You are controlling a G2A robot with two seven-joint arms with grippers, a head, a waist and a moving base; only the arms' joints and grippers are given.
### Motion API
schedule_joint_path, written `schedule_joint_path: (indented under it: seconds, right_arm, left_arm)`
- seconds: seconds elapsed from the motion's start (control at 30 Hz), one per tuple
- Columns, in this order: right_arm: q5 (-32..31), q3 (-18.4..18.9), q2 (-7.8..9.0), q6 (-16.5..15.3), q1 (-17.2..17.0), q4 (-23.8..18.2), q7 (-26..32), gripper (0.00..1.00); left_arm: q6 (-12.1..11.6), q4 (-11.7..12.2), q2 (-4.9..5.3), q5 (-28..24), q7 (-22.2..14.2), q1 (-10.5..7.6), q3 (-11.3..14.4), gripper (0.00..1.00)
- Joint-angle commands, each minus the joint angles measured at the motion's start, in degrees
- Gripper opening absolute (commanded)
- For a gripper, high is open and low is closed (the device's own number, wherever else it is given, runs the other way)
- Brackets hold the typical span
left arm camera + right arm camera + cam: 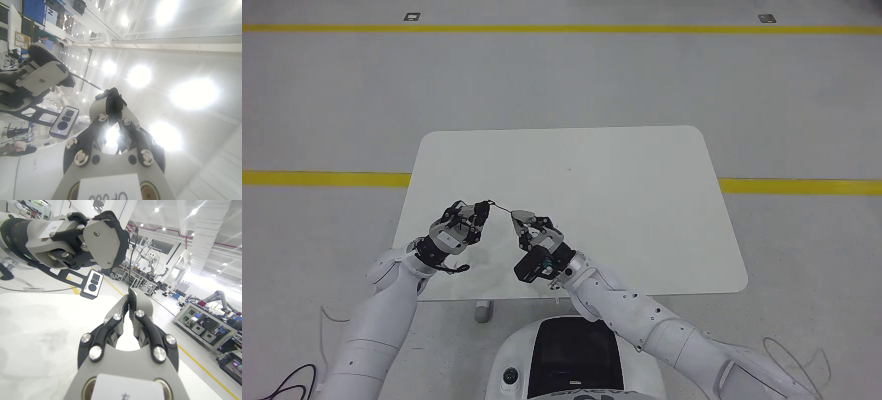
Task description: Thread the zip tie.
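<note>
Black and thin, the plastic zip tie [130,266] hangs in the air above the white rounded table [642,200], over its near left part, stretched between my two pincers. My right pincer [129,299] is closed tight on one end of it, jaws pressed together around the strap. My left pincer [112,94] is pinched shut on the other end, its black-tipped jaws meeting over the tie. Both pincers are clear of the table top, just apart from each other.
</note>
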Motion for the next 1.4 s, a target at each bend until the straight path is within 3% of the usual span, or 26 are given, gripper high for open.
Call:
schedule_joint_path:
  seconds: [0.0,1.37]
  right_arm:
    - [0.0,0.0,-0.01,0.0,0.0,0.1,0.0,0.0]
    - [0.0,-4.1,0.28,0.0,2.2,1.5,3.3,0.0]
  left_arm:
    - [0.0,0.0,0.0,0.0,0.0,0.0,0.0,0.0]
    - [0.0,0.0,0.0,0.0,0.0,0.0,0.0,0.0]
